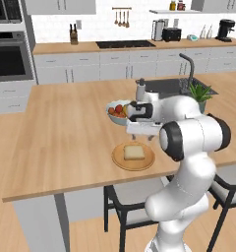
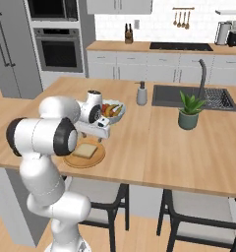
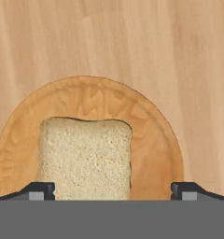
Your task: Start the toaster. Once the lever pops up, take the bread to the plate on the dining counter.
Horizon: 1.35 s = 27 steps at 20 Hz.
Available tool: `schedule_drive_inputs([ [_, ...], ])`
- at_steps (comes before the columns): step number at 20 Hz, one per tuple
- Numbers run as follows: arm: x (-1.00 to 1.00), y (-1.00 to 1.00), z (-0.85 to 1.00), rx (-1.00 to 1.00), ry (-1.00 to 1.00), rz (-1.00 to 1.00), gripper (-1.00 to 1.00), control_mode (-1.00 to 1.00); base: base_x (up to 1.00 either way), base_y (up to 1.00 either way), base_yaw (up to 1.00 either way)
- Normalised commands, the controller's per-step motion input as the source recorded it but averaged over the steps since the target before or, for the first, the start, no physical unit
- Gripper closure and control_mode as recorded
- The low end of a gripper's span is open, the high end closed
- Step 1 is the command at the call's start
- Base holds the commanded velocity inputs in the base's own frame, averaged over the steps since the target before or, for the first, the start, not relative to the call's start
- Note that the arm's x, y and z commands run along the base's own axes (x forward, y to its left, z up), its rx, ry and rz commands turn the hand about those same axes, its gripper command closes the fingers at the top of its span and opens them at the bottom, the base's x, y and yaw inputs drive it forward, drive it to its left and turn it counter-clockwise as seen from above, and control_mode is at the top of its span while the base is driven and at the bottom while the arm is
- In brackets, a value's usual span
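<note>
We see the bread [image 3: 85, 158] lying flat on the plate [image 3: 153, 135], low in the hand view, near the front edge of the dining counter [image 1: 66, 142]. Our claw [image 3: 112, 191] hangs above it, spread wide, holding nothing. Bare wood lies all round; the slice's near edge is cut off.

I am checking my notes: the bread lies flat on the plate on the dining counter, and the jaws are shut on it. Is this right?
Not quite. In the hand view the jaws stand wide apart, above the bread lying flat on the plate; the dining counter part is right.
</note>
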Motion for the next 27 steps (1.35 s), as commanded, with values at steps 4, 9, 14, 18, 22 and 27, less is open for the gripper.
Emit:
schedule_drive_inputs([
  [4, -0.80, 0.09, 0.94, -0.28, -0.19, 0.00, -1.00, -1.00, 0.00, 0.00, 0.00],
  [9, -0.85, 0.00, 1.00, -0.18, -0.23, 0.00, -1.00, -1.00, 0.00, 0.00, 0.00],
  [14, -1.00, 0.00, 0.98, -0.10, -0.37, 0.00, -1.00, -1.00, 0.00, 0.00, 0.00],
  [18, -0.89, 0.11, 1.00, -0.16, -0.35, 0.00, -1.00, -1.00, 0.00, 0.00, 0.00],
  [22, -0.43, 0.42, 0.90, -0.20, -0.08, 0.03, -1.00, -1.00, 0.00, 0.00, 0.00],
  [27, 0.00, 0.66, 0.03, -0.20, 0.29, 0.01, -1.00, -1.00, 0.00, 0.00, 0.00],
])
